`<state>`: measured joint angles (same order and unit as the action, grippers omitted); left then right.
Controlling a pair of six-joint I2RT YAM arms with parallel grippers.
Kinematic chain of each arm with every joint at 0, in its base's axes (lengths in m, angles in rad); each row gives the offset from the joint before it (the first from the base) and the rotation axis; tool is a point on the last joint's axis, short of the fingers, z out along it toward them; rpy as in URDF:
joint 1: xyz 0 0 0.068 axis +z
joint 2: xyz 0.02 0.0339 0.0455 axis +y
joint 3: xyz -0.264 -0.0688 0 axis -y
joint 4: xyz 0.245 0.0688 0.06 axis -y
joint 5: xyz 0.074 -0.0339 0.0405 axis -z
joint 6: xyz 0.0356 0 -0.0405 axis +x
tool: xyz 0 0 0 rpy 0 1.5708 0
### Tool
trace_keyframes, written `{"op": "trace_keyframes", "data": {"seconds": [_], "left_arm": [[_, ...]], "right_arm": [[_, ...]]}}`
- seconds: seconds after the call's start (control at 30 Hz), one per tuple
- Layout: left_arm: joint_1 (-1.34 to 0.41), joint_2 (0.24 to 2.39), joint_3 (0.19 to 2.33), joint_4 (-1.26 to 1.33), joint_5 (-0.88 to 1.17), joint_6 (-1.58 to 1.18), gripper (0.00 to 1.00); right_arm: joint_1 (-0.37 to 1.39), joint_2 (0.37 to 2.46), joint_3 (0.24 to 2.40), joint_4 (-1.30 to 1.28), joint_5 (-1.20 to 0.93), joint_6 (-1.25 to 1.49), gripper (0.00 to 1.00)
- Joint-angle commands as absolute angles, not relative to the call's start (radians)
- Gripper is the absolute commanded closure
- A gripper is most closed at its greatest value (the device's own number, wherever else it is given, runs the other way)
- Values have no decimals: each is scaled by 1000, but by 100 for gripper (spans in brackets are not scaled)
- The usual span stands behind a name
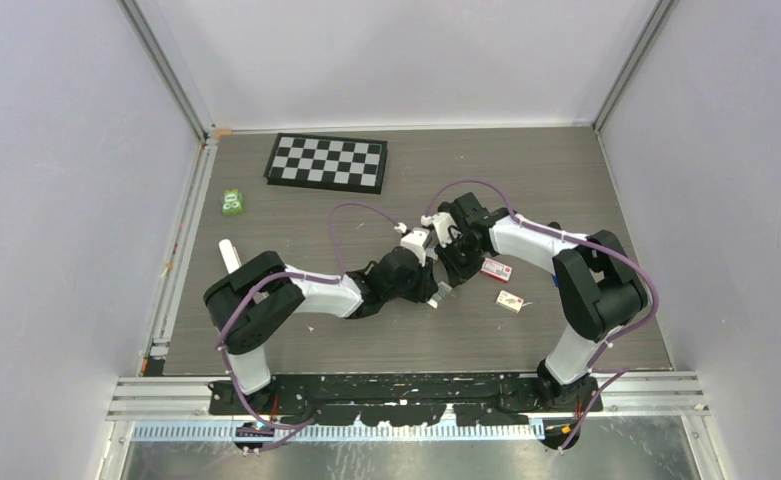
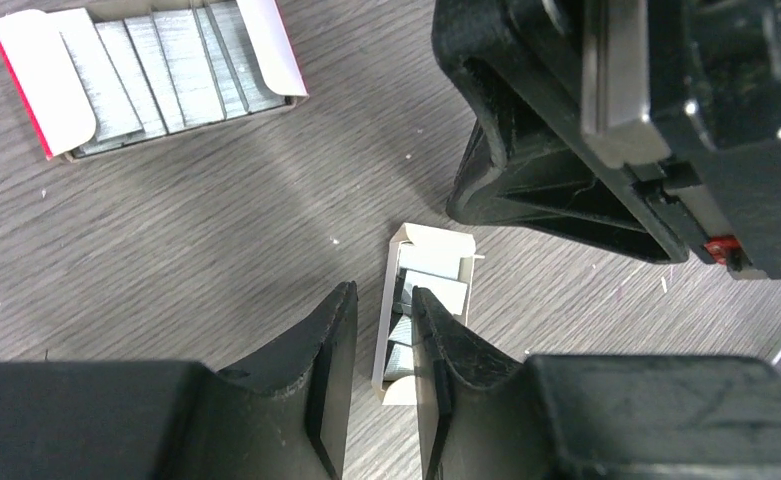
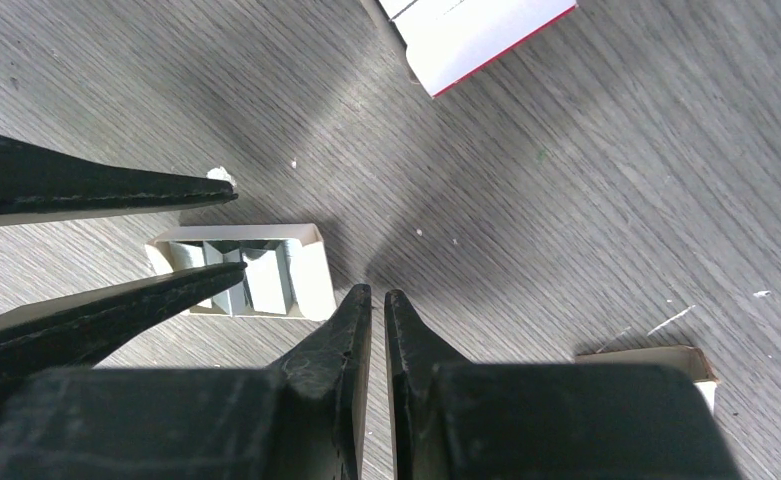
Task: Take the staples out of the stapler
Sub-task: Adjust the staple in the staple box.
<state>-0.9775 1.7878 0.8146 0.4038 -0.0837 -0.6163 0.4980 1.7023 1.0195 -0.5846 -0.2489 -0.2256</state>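
Now left gripper point(image 2: 384, 290) is hovering narrowly open and empty over small staple box point(image 2: 434, 242), while right gripper point(image 3: 378, 292) is sitting shut, gripping nothing, just beside it

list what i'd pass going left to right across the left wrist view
open red and white staple box -> small cardboard tray of staples -> right tool, shut, reaching in from the upper right. The left tool overlaps the tray, so it is left out.
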Motion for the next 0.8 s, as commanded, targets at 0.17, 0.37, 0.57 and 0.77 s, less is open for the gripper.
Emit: {"op": "trace_keyframes", "data": {"seconds": [0.17,0.37,0.57,0.77], "left_arm": [[-991,1727,831,347,-125,-591,71],[-991,1719,839,320,-132,-585,70],[-991,1693,845,307,-138,-574,69],[-991,1600,838,299,-156,-534,64]], "right_arm": [[505,1695,1054,-590,-261,-227,84],[507,1683,1052,-590,-274,-227,84],[506,1654,1048,-585,-292,-229,84],[507,1619,1046,-589,-322,-245,83]]}}
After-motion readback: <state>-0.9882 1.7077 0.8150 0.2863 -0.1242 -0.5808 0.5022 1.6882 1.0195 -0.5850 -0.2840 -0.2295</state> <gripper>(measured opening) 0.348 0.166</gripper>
